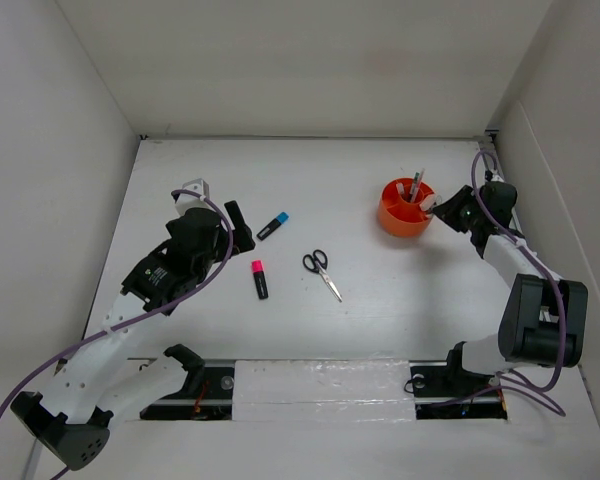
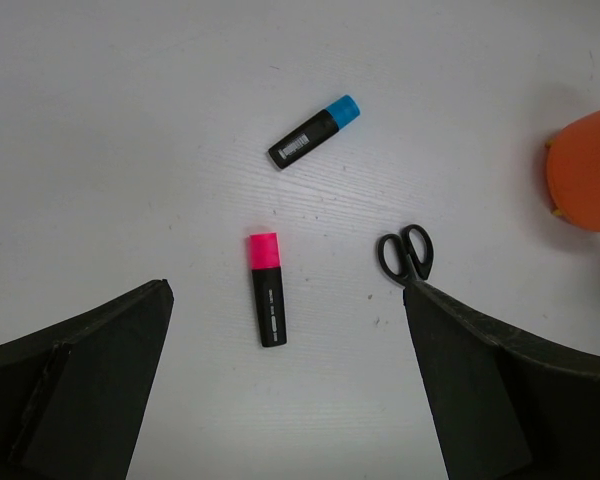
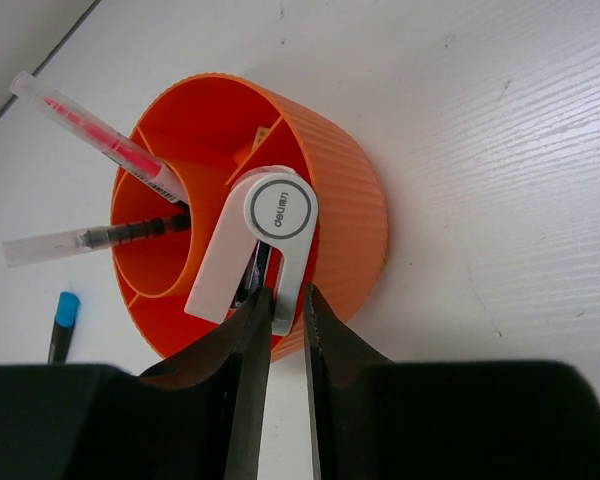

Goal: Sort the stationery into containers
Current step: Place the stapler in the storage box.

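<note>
Here, right fingers (image 3: 242,400) pinch a white tool (image 3: 248,252) at the orange tub (image 3: 342,200); left fingers (image 2: 75,385) hang wide open.

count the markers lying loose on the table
2. The blue-capped marker lies farther back, the pink-capped highlighter in front of it, both left of the scissors. Others may be hidden inside the orange tub.

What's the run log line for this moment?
left gripper: open above pink highlighter | right gripper: shut on white tool at orange tub | unsorted: blue-capped marker, scissors
</note>
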Robot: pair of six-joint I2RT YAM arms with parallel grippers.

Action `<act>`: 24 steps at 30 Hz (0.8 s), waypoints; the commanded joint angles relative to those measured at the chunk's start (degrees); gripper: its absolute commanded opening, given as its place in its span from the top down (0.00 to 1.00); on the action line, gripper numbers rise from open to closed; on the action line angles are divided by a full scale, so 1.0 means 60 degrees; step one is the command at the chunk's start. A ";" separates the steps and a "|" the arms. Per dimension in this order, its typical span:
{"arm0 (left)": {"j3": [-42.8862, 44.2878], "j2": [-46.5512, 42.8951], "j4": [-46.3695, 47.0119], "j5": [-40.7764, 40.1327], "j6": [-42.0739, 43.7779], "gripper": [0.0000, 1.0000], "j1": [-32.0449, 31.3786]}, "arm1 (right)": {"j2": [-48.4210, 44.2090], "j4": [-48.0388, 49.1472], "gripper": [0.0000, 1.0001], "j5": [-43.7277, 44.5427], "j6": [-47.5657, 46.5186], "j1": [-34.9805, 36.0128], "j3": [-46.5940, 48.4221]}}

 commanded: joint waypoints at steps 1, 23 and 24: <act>-0.0032 -0.0130 0.0240 0.0049 0.0141 0.00 0.0001 | -0.0098 0.0386 0.76 0.0205 -0.0045 -0.0066 0.0006; -0.0032 -0.0218 0.0240 0.0049 0.0141 0.00 0.0001 | 0.0165 0.0283 0.71 0.0659 -0.0133 0.0022 0.0006; -0.0032 -0.0218 0.0240 0.0049 0.0141 0.00 0.0001 | 0.0252 0.0196 0.71 0.0761 -0.0133 0.0022 0.0107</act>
